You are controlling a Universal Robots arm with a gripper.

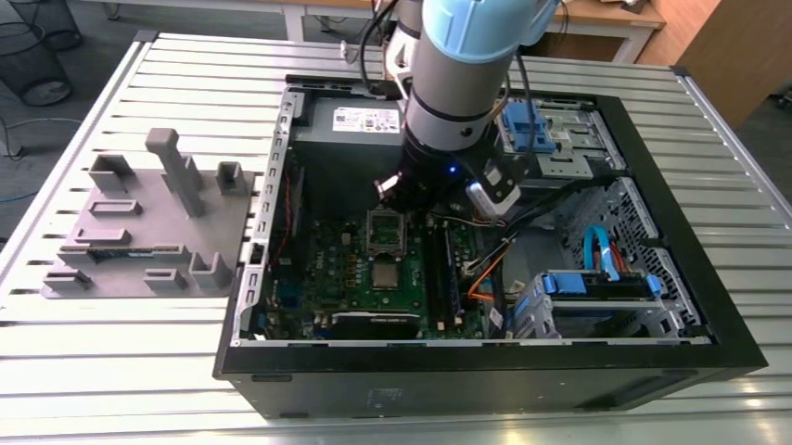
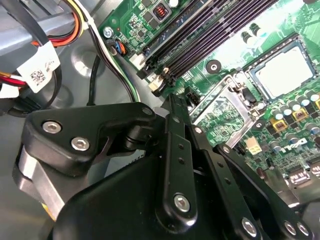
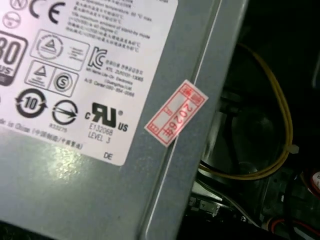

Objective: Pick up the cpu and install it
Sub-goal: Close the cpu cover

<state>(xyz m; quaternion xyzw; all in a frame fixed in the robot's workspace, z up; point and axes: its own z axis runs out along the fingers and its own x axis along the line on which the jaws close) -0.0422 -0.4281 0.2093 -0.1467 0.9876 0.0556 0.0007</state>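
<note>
Silvery cpu [image 2: 282, 75] inside socket [image 2: 275, 56] rim | claw [image 2: 175, 104] closed, holding nothing | tips beside raised plate [image 2: 225, 114] edge

We see a silver-grey arm [image 1: 448, 111] with a pale blue joint cap [image 1: 477, 23], black cables [image 1: 369, 46] alongside, matte black gripper [image 2: 175, 107] links, silver screws [image 2: 181, 201].

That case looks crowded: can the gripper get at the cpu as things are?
Probably yes. The cpu lies face up on the motherboard with nothing over it, and the gripper hangs close by above the board; the cables lie off to one side.
</note>
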